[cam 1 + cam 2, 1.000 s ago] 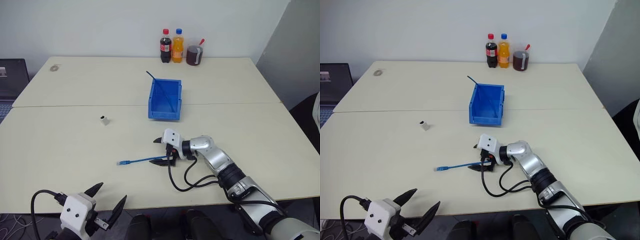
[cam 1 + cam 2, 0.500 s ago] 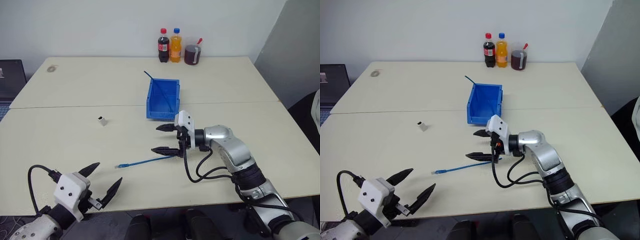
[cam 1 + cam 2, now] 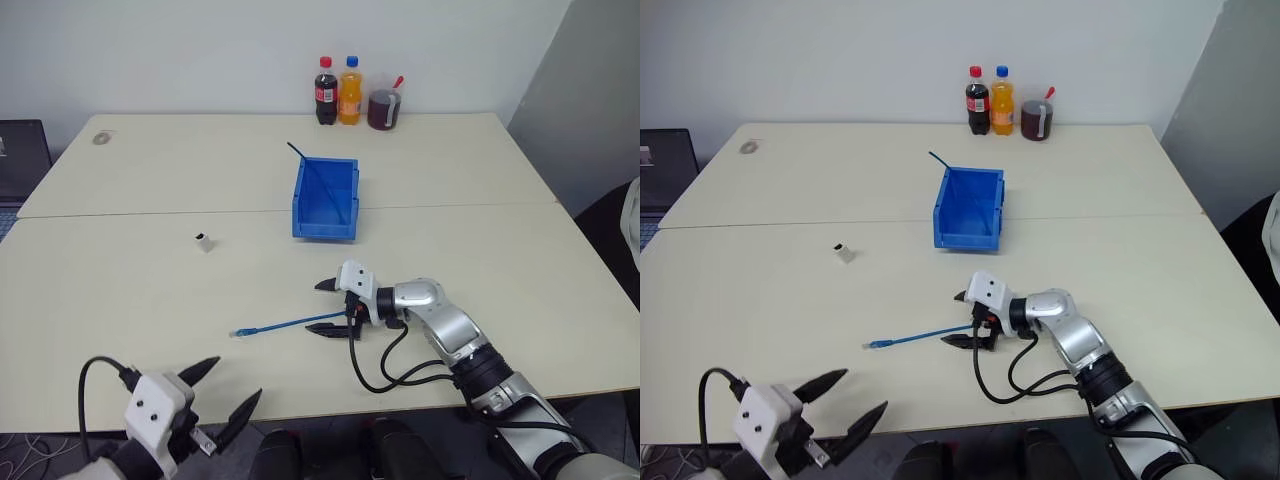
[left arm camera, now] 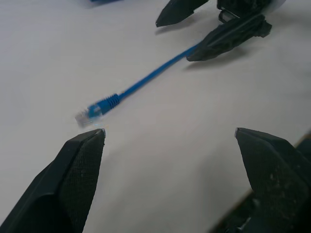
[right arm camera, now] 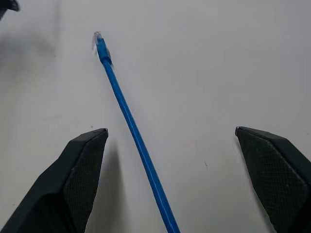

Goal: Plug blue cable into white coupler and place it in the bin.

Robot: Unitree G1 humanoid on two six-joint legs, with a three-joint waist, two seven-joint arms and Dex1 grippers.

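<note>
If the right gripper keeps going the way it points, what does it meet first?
Probably nothing but the thin light-blue cable, which runs between its open fingers toward the clear plug; beyond that, bare cream table, though depth is unclear.

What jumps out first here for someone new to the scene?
The bright blue bin at the middle of the table, with a darker blue cable leaning in it. Nearer the robot, the right claw sits open around one end of the light-blue cable, which lies flat on the table. The tiny white coupler stands alone well to the left, and three drinks line the far edge.
</note>
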